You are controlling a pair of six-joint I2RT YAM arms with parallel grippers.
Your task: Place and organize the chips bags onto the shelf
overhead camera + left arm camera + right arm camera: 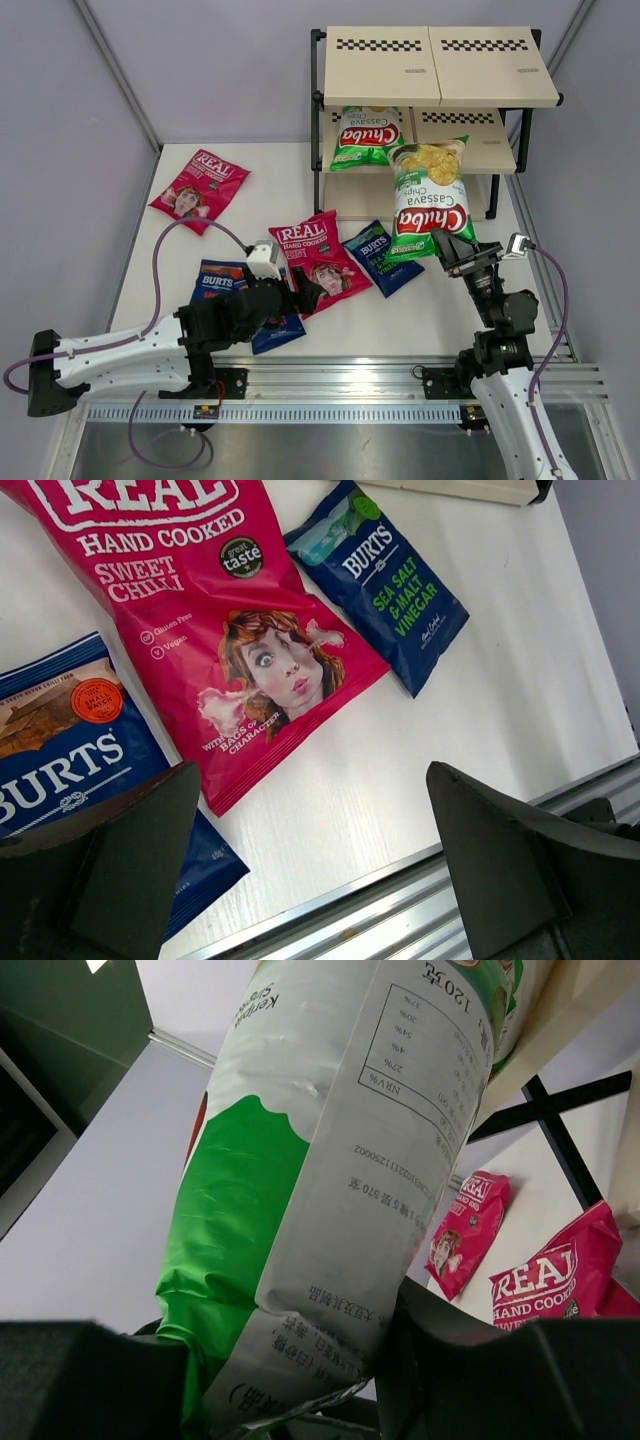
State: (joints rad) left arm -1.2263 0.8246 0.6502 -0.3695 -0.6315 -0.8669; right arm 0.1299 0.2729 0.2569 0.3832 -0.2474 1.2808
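- So, your right gripper (455,255) is clamped on the bottom edge of the green Chuba bag (430,195), which stands floppy above the fingers.
- The shelf (380,75) is just ahead. Ease the bag forward and a bit right onto the middle board, beside the other Chuba bag (365,138).
- Go slow so the top doesn't snag the upper board.
- Your left gripper (310,860) is wide open and empty, with a REAL bag (220,630) just ahead of it.

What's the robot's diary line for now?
right gripper: shut on raised Chuba bag | left gripper: open, empty, near REAL bag | shelf: second Chuba bag on middle tier
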